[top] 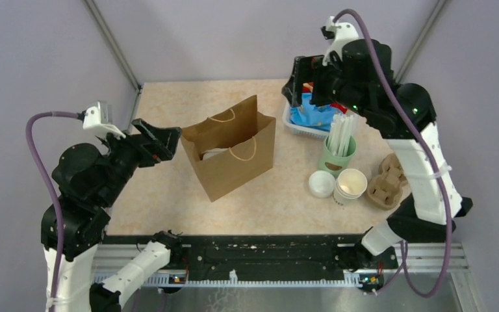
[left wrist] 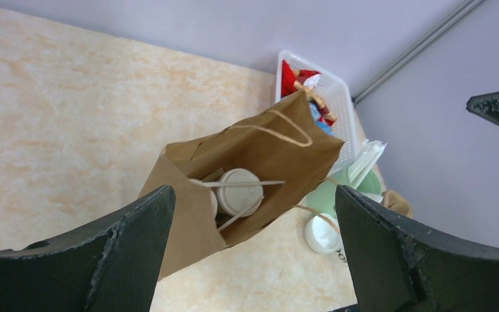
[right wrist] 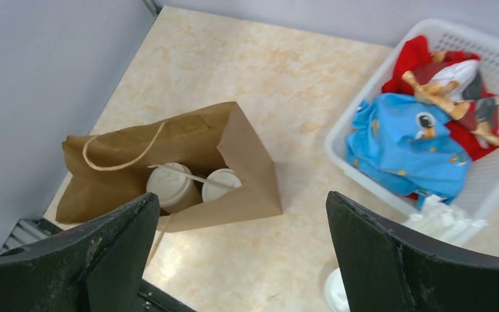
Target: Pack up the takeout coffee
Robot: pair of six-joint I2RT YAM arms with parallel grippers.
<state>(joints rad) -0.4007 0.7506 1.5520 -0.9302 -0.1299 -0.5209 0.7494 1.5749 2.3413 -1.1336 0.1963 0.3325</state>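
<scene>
A brown paper bag (top: 229, 151) with rope handles stands open in the middle of the table. Two white lidded takeout coffee cups stand inside it, seen in the left wrist view (left wrist: 239, 191) and in the right wrist view (right wrist: 169, 184). Their sides and lettering are hidden. Thin white straws (left wrist: 234, 184) lie across the lids. My left gripper (top: 169, 142) is open and empty, raised just left of the bag. My right gripper (top: 299, 83) is open and empty, high over the basket at the back right. The bag also shows between the fingers in both wrist views (left wrist: 188, 227) (right wrist: 234, 195).
A white basket (top: 294, 125) of blue and red packets stands at the back right. A green cup of straws (top: 336, 151), a stack of lidless white cups (top: 351, 184), a loose white lid (top: 321, 184) and cardboard cup carriers (top: 387, 182) stand right of the bag.
</scene>
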